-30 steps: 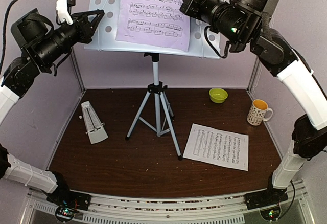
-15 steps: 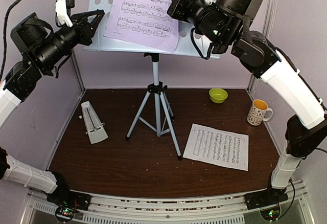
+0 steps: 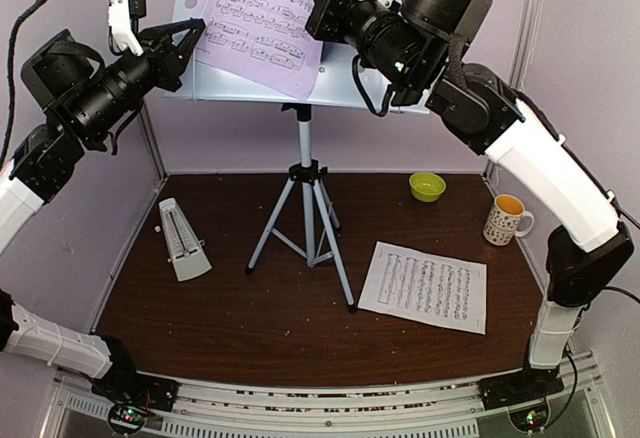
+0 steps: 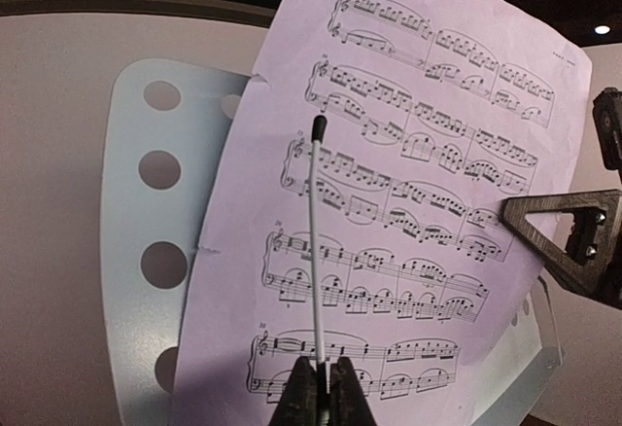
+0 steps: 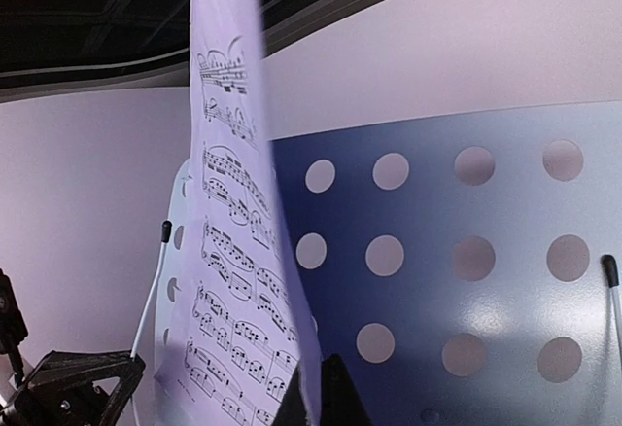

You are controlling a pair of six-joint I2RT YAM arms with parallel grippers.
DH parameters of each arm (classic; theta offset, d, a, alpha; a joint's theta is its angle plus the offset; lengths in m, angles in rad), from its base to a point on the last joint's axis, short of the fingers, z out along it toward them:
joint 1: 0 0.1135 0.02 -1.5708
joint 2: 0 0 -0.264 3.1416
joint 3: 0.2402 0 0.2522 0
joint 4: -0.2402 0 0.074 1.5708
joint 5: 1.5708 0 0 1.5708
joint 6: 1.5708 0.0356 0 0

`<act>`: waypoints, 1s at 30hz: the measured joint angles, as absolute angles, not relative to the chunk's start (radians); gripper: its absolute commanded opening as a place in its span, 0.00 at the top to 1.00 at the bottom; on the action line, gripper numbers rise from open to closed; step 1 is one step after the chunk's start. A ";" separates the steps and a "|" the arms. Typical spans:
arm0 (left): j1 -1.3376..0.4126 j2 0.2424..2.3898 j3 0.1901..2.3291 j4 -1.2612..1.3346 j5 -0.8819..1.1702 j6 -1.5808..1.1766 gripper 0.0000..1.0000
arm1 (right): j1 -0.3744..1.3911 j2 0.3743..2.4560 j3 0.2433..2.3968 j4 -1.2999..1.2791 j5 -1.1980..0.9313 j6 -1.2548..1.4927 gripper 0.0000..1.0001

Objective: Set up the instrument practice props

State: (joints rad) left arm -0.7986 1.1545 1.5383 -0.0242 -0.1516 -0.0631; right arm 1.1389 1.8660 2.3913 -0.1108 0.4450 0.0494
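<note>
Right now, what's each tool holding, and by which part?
Right tool: the music page, pinched at its right edge. Left tool: shut on the middle of the thin white page clip on the stand.

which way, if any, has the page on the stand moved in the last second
Yes: the page slid left and tilted across the music stand, whose pole stays put, dragged by the shut right gripper.

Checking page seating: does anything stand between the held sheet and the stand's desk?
Nothing visible does. The retainer wire pinched by the left end effector crosses in front of the sheet, not behind it. The right end effector grips its right edge.
</note>
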 measured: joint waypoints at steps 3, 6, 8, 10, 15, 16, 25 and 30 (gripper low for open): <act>-0.799 1.155 1.536 -0.021 -0.150 -0.059 1.00 | 1.139 1.877 2.391 -0.093 0.412 0.015 0.94; -0.799 1.153 1.533 -0.016 -0.149 -0.057 1.00 | 1.139 1.887 2.391 -0.071 0.371 -0.032 0.94; -0.799 1.153 1.533 -0.016 -0.149 -0.056 1.00 | 1.139 1.892 2.391 -0.060 0.347 -0.059 0.94; -0.799 1.151 1.532 -0.016 -0.149 -0.053 1.00 | 1.139 1.897 2.391 -0.050 0.326 -0.084 0.94; -0.800 1.151 1.531 -0.015 -0.147 -0.050 1.00 | 1.139 1.906 2.391 -0.032 0.279 -0.110 0.89; -0.800 1.151 1.531 -0.015 -0.146 -0.050 1.00 | 1.139 1.908 2.391 -0.031 0.271 -0.111 0.83; -0.801 1.151 1.531 -0.015 -0.146 -0.049 1.00 | 1.140 1.915 2.391 -0.023 0.240 -0.134 0.67; -0.801 1.150 1.525 -0.006 -0.146 -0.049 1.00 | 1.140 1.915 2.391 -0.022 0.239 -0.134 0.48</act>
